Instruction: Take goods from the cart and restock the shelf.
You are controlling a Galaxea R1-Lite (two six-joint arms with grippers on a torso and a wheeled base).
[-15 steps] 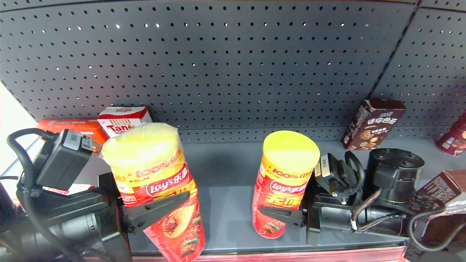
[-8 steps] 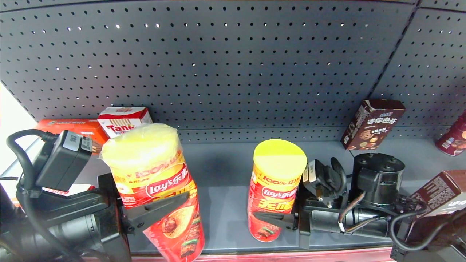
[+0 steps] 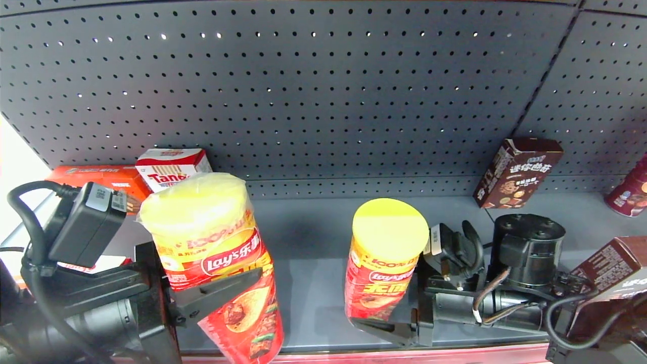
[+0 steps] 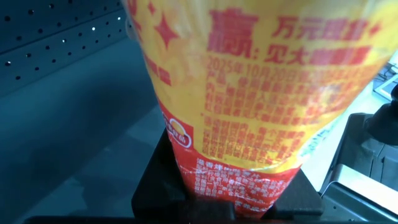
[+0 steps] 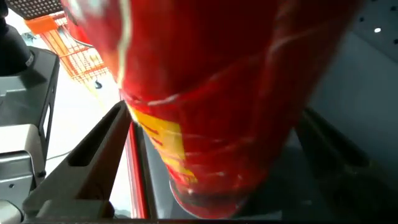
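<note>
Two red chip cans with yellow lids are at the grey shelf (image 3: 308, 242). The plastic-wrapped can (image 3: 215, 253) leans at the shelf's front left with my left gripper (image 3: 217, 285) shut on its middle. In the left wrist view this can (image 4: 249, 112) rises out of the left gripper (image 4: 230, 199). The second can (image 3: 381, 263) is right of centre, upright, its base on the shelf floor. My right gripper (image 3: 384, 311) is open around its lower half. Close up, that can (image 5: 217, 93) sits between both fingers (image 5: 93, 149).
An orange box (image 3: 96, 177) and a white-and-red wafer box (image 3: 172, 164) stand at the back left. A brown box (image 3: 515, 172) leans on the pegboard at the back right, beside a dark red can (image 3: 629, 194). Another brown box (image 3: 611, 268) is front right. An orange cart (image 5: 74, 50) stands behind.
My right gripper has opened and let go of its can, and the can now stands upright. The left arm and its can have stayed put.
</note>
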